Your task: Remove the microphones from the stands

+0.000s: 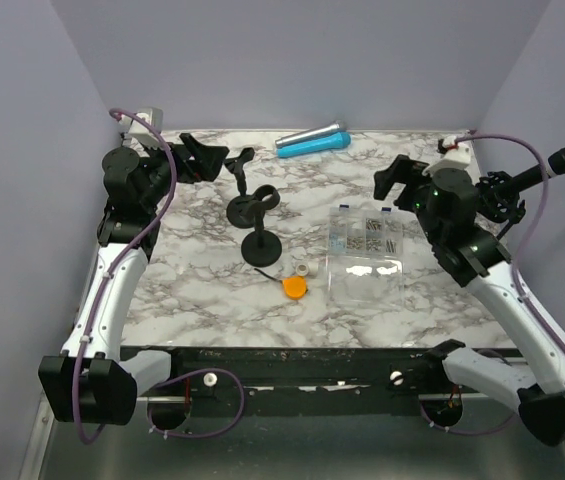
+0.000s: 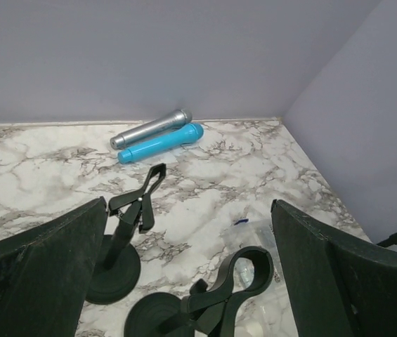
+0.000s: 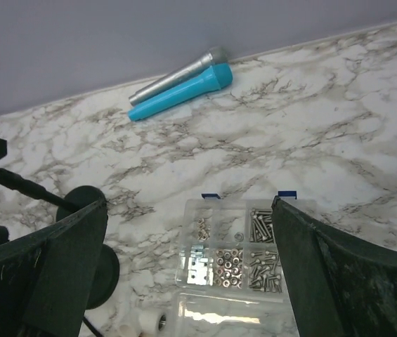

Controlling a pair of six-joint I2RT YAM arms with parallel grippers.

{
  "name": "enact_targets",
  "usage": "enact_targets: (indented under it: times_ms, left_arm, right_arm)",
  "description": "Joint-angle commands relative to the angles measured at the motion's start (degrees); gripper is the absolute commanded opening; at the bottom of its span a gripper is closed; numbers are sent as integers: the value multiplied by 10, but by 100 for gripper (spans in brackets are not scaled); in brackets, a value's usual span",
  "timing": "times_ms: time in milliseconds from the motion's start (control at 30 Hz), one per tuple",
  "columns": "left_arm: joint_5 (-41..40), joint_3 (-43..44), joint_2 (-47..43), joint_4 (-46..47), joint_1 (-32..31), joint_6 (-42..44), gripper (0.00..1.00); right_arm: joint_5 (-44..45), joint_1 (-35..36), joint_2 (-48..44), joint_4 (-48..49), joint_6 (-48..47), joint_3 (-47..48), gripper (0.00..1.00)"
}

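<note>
A turquoise-blue plastic microphone [image 1: 314, 145] and a silver metal microphone [image 1: 309, 133] lie side by side on the marble-patterned table [image 1: 212, 290], top centre of the overhead frame. They are well apart from a black round-based stand [image 1: 260, 248] at mid-frame and a second black stand [image 1: 239, 165] just above it. The left pincer [image 1: 202, 158], upper left, and the right pincer [image 1: 390, 178], right of centre, both gape wide, holding nothing. A clear plastic box of screws [image 1: 365, 250] sits right of the stands, and the small white pieces [image 1: 308, 270] near it may be caps.
</note>
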Motion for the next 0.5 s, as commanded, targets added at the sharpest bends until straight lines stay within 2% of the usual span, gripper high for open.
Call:
enact_targets:
  times_ms: [0,167,333,467]
  left_arm:
    - [50,14,-12,8,2,-19,99]
    - [53,10,-24,13,3,-17,99]
    - [57,10,-19,16,5,-25,99]
    - [89,10,-6,36,28,-69,98]
  right_arm:
    - [17,-2,-72,-137,-5,43,98]
    - [76,-3,-104,-206,12,108,98]
    - [266,-3,-92,-293,52,175,95]
    - [363,-3,-80,-282,30,177,91]
